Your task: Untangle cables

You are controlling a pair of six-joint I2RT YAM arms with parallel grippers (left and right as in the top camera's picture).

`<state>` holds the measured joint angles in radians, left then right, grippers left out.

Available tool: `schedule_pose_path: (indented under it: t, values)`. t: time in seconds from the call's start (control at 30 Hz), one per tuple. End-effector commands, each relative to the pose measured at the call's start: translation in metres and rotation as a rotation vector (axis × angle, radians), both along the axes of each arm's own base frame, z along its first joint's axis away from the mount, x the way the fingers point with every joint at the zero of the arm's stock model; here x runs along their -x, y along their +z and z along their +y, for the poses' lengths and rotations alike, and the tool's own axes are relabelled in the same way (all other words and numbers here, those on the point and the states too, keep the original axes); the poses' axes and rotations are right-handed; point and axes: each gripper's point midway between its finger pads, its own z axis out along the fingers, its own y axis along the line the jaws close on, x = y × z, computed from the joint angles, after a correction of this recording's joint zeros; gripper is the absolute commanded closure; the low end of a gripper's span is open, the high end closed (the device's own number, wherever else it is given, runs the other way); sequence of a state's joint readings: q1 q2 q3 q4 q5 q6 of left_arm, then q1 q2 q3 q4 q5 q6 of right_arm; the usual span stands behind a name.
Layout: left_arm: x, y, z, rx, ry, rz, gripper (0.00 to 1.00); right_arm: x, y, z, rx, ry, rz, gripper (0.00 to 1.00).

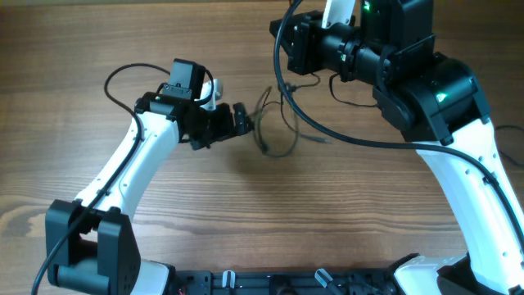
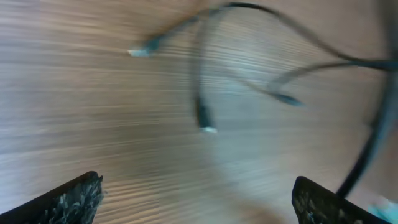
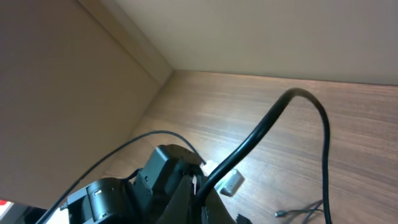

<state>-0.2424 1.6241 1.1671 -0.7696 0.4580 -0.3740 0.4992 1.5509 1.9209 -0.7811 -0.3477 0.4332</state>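
The cables (image 1: 274, 131) lie as a small loose bunch of thin black wires on the wooden table, just right of my left gripper (image 1: 242, 121). In the left wrist view the left gripper (image 2: 196, 205) is wide open above bare wood, and blurred cable strands with plug ends (image 2: 206, 123) lie ahead of it. My right gripper (image 1: 286, 45) is raised at the back, above the bunch. In the right wrist view the right gripper (image 3: 211, 190) is shut behind a black cable (image 3: 273, 118) that arcs up and drops away to the right. A silvery plug (image 3: 231, 182) shows beside it.
The wooden table (image 1: 123, 33) stretches around the bunch. A long black cable (image 1: 360, 141) runs past the raised right gripper across the table toward the right edge. The left arm (image 3: 118, 193) sits below the right gripper. A wall (image 3: 261, 31) rises behind the table.
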Motion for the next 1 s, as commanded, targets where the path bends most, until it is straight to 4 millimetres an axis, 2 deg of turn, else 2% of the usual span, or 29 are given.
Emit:
schedule_pose_path:
  t: [0.0,0.2,0.27,0.33,0.5,0.57,0.6,0.63,0.7,0.73,0.77,0.9,0.97]
  values:
    - [0.01,0.03,-0.04,0.267,-0.135,0.003,0.0,-0.001,-0.004,0.004,-0.009,0.014,0.02,0.96]
    - [0.029,0.065,-0.067,0.524,-0.246,0.037,0.0,-0.002,-0.005,0.003,-0.006,0.008,0.02,0.96]
    - [0.033,0.068,-0.068,0.545,-0.251,0.057,0.0,-0.002,-0.006,0.003,-0.003,0.005,0.021,0.96]
    - [0.033,0.059,-0.064,0.496,-0.227,0.072,0.02,-0.002,-0.006,0.003,-0.002,0.004,0.024,0.96]
    - [0.038,0.04,-0.051,0.382,-0.176,0.121,0.25,-0.005,-0.011,-0.002,0.018,-0.028,0.031,0.96]
    - [0.04,0.02,-0.033,0.237,-0.125,0.149,0.32,-0.01,-0.013,-0.008,0.038,-0.07,0.029,0.96]
    - [0.041,0.007,-0.018,0.129,-0.093,0.164,0.34,-0.013,-0.016,-0.013,0.054,-0.107,0.029,0.96]
    - [0.044,0.0,-0.009,0.069,-0.077,0.181,0.32,-0.014,-0.016,-0.014,0.057,-0.114,0.029,0.96]
    - [0.046,0.0,-0.009,0.07,-0.078,0.189,0.14,-0.015,-0.015,-0.014,0.046,-0.119,0.032,0.96]
    - [0.047,0.004,-0.014,0.107,-0.087,0.191,0.07,-0.017,-0.012,-0.013,0.02,-0.13,0.039,0.96]
    - [0.048,0.011,-0.023,0.168,-0.103,0.194,0.05,-0.019,-0.007,-0.012,0.002,-0.134,0.028,0.96]
    - [0.048,0.036,-0.047,0.361,-0.16,0.181,0.05,-0.021,-0.004,-0.011,-0.023,-0.144,0.033,0.95]
    - [0.045,0.039,-0.051,0.377,-0.173,0.16,0.08,-0.021,-0.006,-0.011,-0.019,-0.145,0.038,0.96]
